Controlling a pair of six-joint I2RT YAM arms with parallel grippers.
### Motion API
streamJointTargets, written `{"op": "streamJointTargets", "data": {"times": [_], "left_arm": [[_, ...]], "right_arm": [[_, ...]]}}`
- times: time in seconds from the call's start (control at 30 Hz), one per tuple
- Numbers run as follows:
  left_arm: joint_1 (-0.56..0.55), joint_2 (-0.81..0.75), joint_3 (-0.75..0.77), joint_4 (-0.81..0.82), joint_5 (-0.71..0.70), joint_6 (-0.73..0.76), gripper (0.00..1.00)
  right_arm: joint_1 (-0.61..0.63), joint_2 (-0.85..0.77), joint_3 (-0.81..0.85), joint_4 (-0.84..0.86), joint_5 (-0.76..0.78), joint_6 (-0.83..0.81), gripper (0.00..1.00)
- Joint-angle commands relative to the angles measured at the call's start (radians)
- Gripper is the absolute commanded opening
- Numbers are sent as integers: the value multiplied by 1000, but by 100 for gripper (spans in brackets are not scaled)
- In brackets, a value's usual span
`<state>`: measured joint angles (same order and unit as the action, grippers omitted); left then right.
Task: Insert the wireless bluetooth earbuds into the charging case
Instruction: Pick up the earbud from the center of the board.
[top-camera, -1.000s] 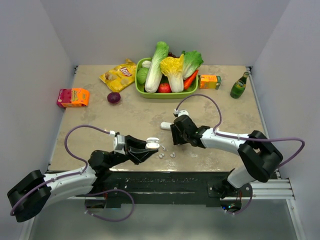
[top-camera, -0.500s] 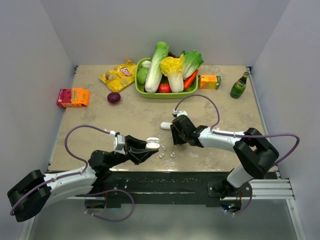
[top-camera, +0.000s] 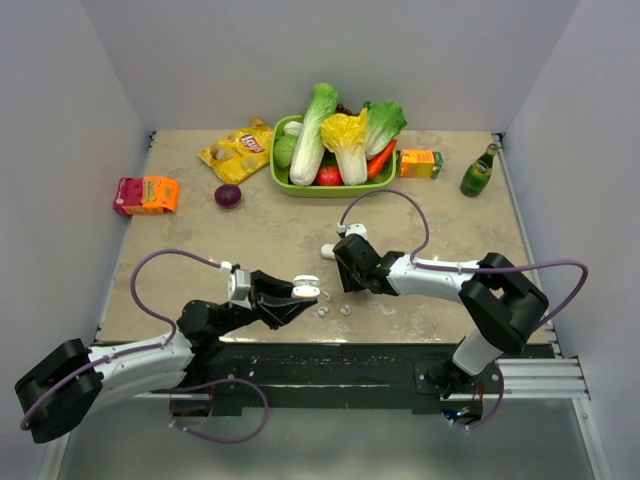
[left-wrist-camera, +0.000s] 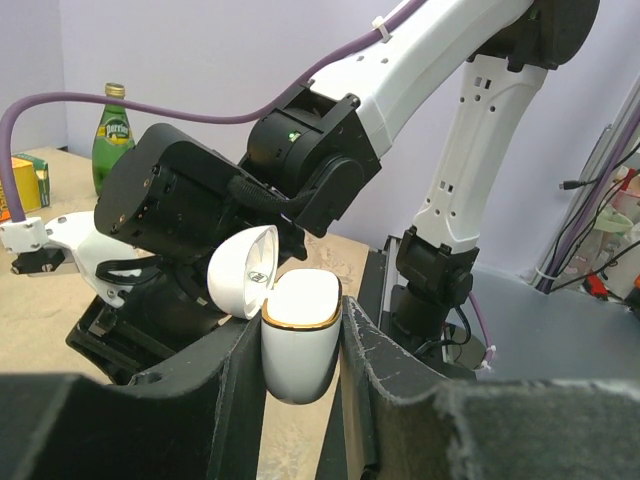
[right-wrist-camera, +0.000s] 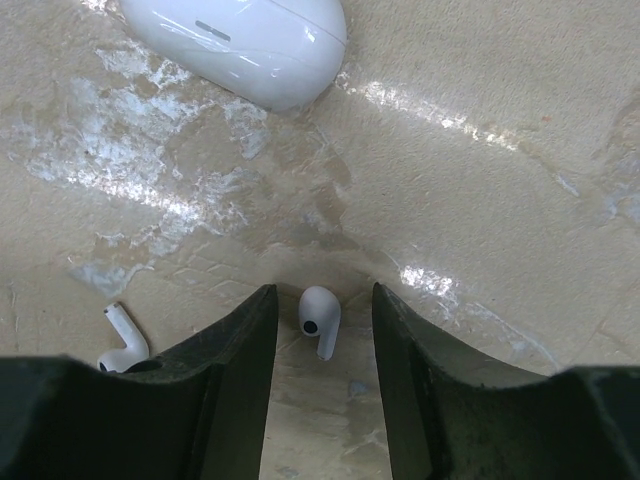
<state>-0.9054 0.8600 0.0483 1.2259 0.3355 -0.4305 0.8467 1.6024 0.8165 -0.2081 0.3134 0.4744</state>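
Observation:
My left gripper (left-wrist-camera: 300, 335) is shut on the white charging case (left-wrist-camera: 300, 350), held upright well above the table near its front edge, with the lid (left-wrist-camera: 243, 272) flipped open. From above, the case (top-camera: 306, 289) sits at the tip of the left gripper (top-camera: 298, 293). My right gripper (right-wrist-camera: 322, 296) is open and low over the table, its fingers either side of one white earbud (right-wrist-camera: 319, 318) without touching it. Another earbud (right-wrist-camera: 122, 338) lies just left of its left finger. In the top view three earbuds (top-camera: 345, 309) (top-camera: 323, 311) lie in front of the right gripper (top-camera: 343, 282).
A closed white case (right-wrist-camera: 240, 40) lies just beyond the right gripper, also seen from above (top-camera: 330, 250). At the back stand a green vegetable basket (top-camera: 320, 191), chips bag (top-camera: 238, 150), purple onion (top-camera: 228, 196), orange-pink box (top-camera: 146, 194), juice carton (top-camera: 420, 163) and green bottle (top-camera: 478, 172).
The right arm has slid a little to the left and slightly nearer the bases, and its jaws have narrowed slightly. The left arm and the case have not moved.

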Motion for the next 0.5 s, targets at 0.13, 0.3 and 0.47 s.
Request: {"op": "streamJointTargets", "data": {"times": [0.13,0.3,0.47], "left_arm": [[-6,-9,-251,73,-13,1,0],[-6,-22,-251,63,-19,1,0],[-7,-35,-240,35,-16,3,0]], "right_arm": [[26,33,23,-62,75,36,41],[34,45,21,-73,90,58,43],[32,51,39,-97,37,79,47]]}}
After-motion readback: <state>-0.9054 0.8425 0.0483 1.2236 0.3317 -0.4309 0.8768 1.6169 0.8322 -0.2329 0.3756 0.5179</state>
